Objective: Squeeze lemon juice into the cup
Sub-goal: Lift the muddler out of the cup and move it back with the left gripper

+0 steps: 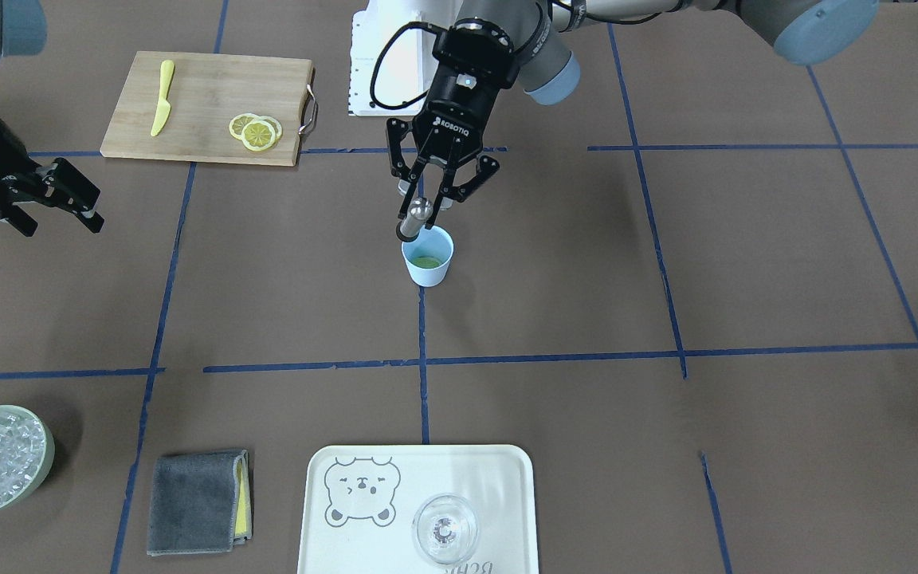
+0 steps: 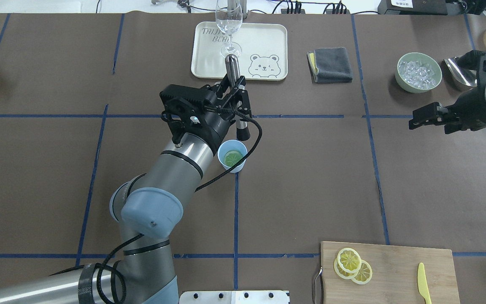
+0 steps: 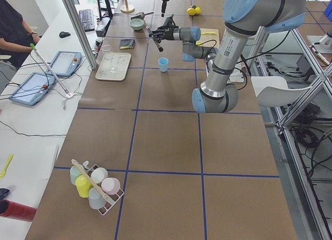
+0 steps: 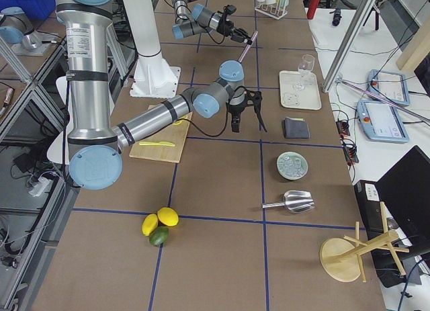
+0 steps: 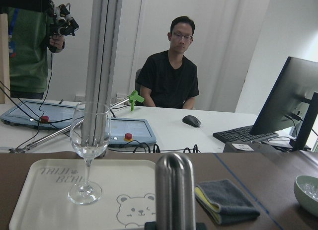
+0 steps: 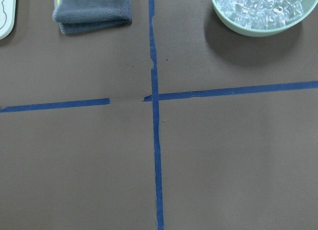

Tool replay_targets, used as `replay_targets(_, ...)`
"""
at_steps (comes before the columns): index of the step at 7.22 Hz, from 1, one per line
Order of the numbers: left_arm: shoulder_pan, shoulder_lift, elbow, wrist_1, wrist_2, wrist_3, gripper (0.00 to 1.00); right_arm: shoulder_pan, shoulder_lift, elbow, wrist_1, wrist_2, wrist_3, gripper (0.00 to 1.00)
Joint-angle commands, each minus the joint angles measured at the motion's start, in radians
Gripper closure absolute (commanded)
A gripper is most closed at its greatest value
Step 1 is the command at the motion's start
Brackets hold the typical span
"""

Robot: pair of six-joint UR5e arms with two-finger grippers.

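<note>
Overhead exterior: left tool (image 2: pixel 238 95) clamped on a metal muddler (image 2: pixel 232 69), its tip above the blue cup (image 2: pixel 238 167). A lemon slice (image 2: pixel 232 158) already lies inside. The pressing itself looks done. Right tool (image 2: pixel 426 115) hangs open, well apart.

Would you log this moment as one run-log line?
left gripper shut on muddler; tip above cup; lemon slice in cup; right gripper open
</note>
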Motion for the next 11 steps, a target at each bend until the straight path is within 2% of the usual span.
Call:
replay_targets(1,-0.083,0.010,-0.042,-0.024,-0.206,0.010,1.00,0.002,-0.006,-0.003,0.002,-0.001,0.000,0.00)
replay_targets(2,-0.154,0.058,-0.045,-0.003,-0.410,0.004,1.00,0.002,-0.006,-0.004,0.002,-0.001,0.000,0.00)
replay_targets(3,-0.249,0.094,-0.053,0.090,-0.675,-0.002,1.00,0.000,-0.006,-0.004,0.002,-0.001,0.000,0.00)
replay_targets(4,-0.380,0.095,-0.065,0.285,-1.011,-0.002,1.00,0.000,-0.006,-0.004,0.002,-0.001,0.000,0.00)
replay_targets(5,-0.517,0.118,-0.080,0.447,-1.296,0.003,1.00,0.002,-0.006,-0.006,0.002,-0.001,0.000,0.00)
replay_targets(6,-0.563,0.213,-0.111,0.479,-1.358,0.010,1.00,0.000,-0.006,-0.006,0.002,-0.001,0.000,0.00)
replay_targets(8,-0.570,0.437,-0.105,0.482,-1.366,0.074,1.00,0.000,-0.007,-0.008,0.002,-0.003,0.000,0.00)
replay_targets(10,-0.572,0.538,-0.079,0.477,-1.352,0.165,1.00,0.000,-0.007,-0.012,0.002,-0.003,0.000,0.00)
replay_targets(11,-0.572,0.540,-0.023,0.477,-1.351,0.162,1.00,0.000,-0.007,-0.017,0.002,-0.003,0.000,0.00)
